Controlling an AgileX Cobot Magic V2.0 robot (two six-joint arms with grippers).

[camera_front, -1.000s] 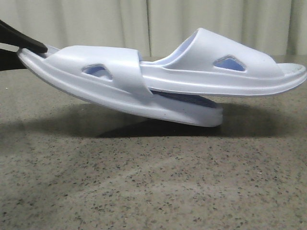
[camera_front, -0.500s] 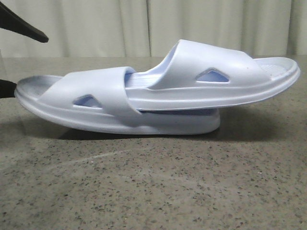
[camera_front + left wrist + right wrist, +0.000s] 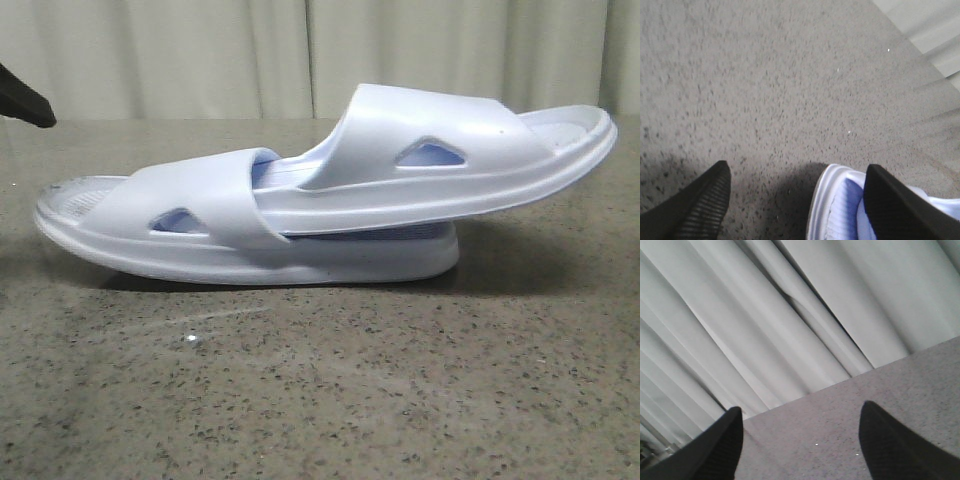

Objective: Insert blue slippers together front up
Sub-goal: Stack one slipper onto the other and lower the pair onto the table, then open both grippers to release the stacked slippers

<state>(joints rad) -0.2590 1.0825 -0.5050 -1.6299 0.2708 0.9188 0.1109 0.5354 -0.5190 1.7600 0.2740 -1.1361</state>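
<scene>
my left gripper [image 3: 795, 200] hangs with jaws wide apart, holding nothing — one black ribbed finger [image 3: 897, 207] above the pale blue-white moulded foam slippers [image 3: 330, 200]. my right gripper [image 3: 800, 445] gapes too, empty, facing the pleated curtain [image 3: 790, 315]. the pair lies nested on the speckled grey stone table [image 3: 320, 390] — one slid under the other's strap.

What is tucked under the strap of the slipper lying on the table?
The end of the second slipper is pushed under the lower slipper's strap, resting on its footbed. How far it reaches in is hidden by the strap.
</scene>
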